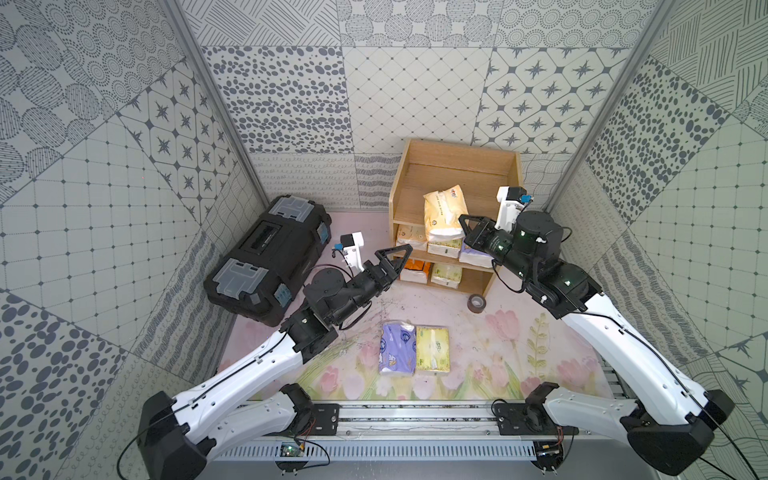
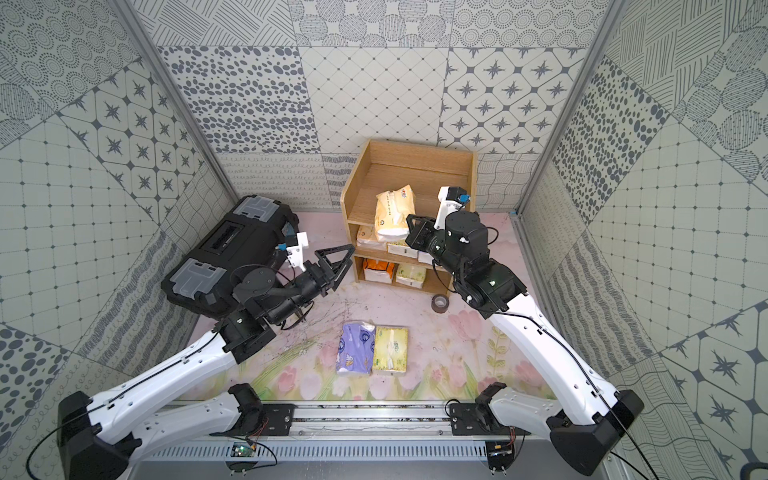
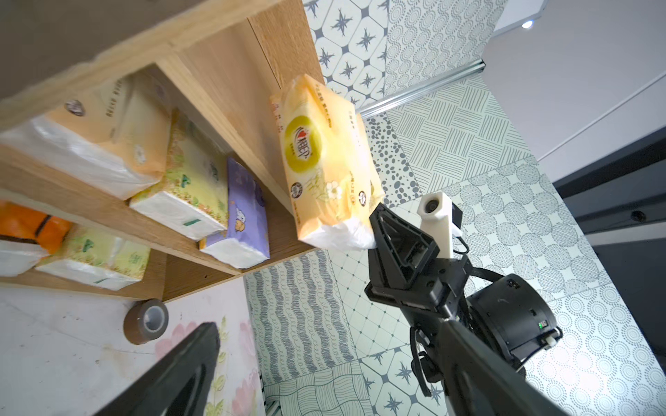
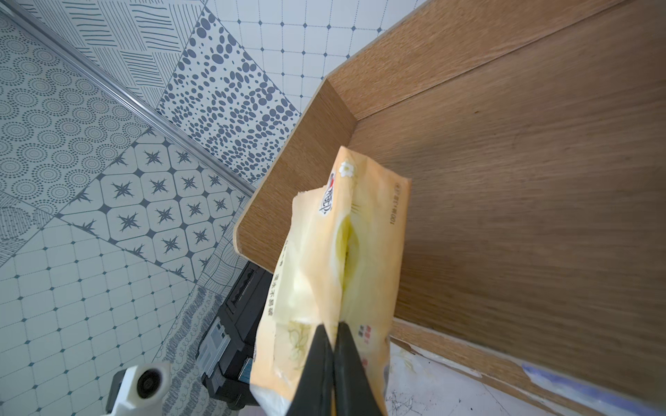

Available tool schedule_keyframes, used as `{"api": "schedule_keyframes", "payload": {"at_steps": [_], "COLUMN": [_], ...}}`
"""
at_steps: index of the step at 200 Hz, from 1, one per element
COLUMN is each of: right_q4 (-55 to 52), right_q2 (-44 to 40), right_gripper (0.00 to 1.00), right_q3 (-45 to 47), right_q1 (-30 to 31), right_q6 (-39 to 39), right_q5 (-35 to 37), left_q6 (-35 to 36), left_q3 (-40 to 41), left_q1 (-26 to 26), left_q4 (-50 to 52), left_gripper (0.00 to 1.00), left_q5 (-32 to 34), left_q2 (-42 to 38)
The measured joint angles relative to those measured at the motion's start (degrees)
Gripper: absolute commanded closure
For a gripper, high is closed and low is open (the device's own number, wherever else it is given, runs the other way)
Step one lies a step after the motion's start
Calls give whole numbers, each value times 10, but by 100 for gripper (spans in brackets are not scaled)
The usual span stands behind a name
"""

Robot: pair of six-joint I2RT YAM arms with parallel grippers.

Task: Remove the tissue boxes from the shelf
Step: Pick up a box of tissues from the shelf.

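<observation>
My right gripper [image 4: 333,329] pinches the pack [image 1: 441,210] by its end so it clears the shelf [image 1: 398,187] front edge; left gripper [image 1: 401,259] gapes, empty.

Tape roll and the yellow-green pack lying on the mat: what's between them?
Nothing but bare flowered mat; both top views show an open stretch from the tape roll to the yellow-green pack.
</observation>
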State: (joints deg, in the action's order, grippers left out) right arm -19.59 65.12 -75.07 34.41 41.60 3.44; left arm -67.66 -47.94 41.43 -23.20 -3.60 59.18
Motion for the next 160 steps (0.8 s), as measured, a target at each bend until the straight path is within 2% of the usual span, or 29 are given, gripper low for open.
{"api": "schedule_keyframes", "payload": {"at_steps": [29,66,84,113,139,160], "right_q4": [2,7,11,15,19,20], "right_q2": [-32,-69,-80,-91,-98,-101], "right_gripper": [100,100,100,100,100,79], "right_q3": [21,43,54,71,81,81], "right_q1": [0,0,0,0,0,0], "right_q6": [16,35,45,59,65,66], "right_q5": [-24,-52,-63,-73,-74,-82], "left_q6": [-7,-28,-41,-56,-65,-68], "left_q3": [-42,-78,-94,-106,-107,-107], "left_q1": [0,0,0,1,1,1], "left_q4": [-57,-114,-138,-171,-179,-181], "left_gripper": [1,12,26,54,69,73], "left_q5": [-38,-67,-80,-94,-97,-98], "left_q2": [76,153,185,216,223,221]}}
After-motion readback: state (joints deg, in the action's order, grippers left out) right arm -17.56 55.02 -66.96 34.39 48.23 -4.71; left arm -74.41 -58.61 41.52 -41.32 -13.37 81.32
